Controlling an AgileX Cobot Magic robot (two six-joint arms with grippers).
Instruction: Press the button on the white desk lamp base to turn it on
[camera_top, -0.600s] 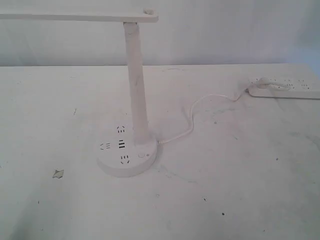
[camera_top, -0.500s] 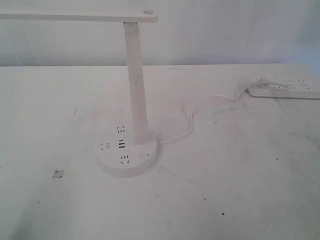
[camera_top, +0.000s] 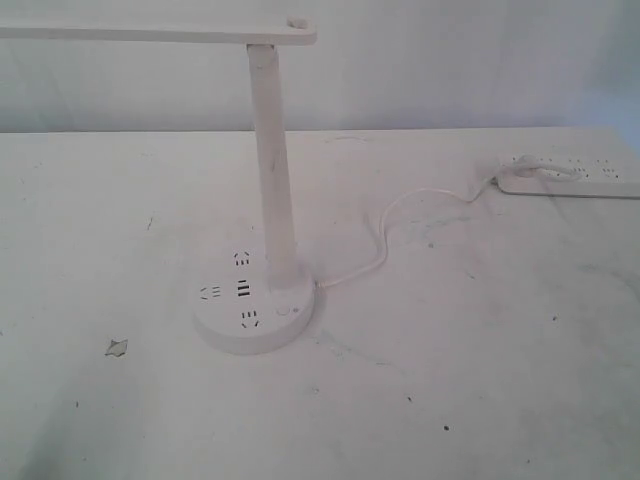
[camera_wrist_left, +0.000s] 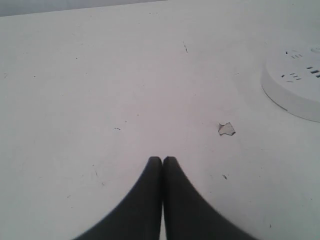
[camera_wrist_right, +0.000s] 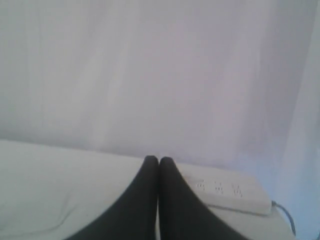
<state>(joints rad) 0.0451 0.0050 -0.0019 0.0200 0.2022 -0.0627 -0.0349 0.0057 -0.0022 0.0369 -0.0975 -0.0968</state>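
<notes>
While our left gripper (camera_wrist_left: 162, 160) and right gripper (camera_wrist_right: 158, 159) hang with fingers pressed together on nothing, we see the button (camera_top: 283, 310) on the base (camera_top: 222, 325), just beside the stem (camera_top: 273, 190); the left gripper is apart from the base.

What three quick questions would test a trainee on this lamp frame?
1. True or false: the left gripper is shut.
2. The lamp's cable runs across the table to: A) the power strip; B) a wall socket; C) a laptop.
3. Fill the gap: on the base, the button lies close to the foot of the ____.

Key: 1 true; 2 A; 3 stem.
</notes>
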